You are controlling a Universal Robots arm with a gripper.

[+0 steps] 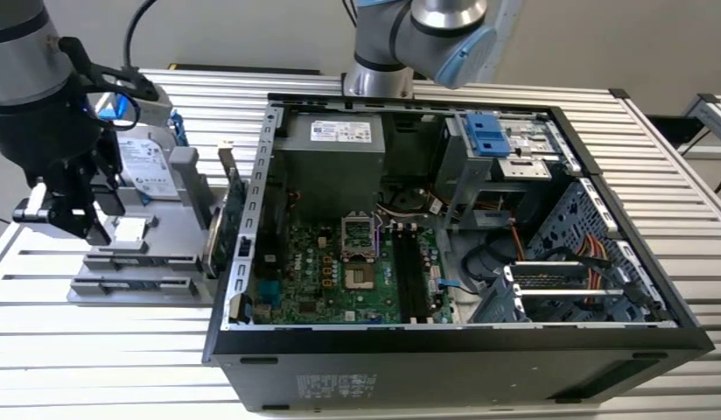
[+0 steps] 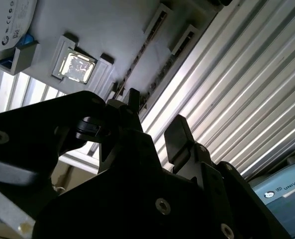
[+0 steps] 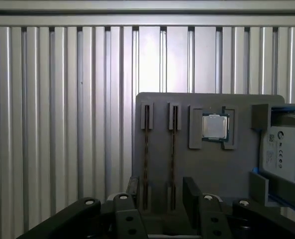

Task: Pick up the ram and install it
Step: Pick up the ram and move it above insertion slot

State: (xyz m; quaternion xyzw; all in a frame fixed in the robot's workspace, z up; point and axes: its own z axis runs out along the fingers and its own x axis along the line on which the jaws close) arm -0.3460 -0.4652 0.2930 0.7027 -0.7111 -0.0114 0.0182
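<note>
Now the black two-finger gripper [image 3: 162, 188] is open, holding nothing; the thin dark ram stick [image 3: 146, 149] stands on edge, its long axis parallel to the grey plastic tray's [image 3: 212, 174] nearest edge.

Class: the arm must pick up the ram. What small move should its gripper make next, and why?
Probably a small sideways shift to centre on one ram stick. In the first wrist view the open gripper hovers above the grey holder, and both edge-on ram sticks lie between its fingers.
</note>
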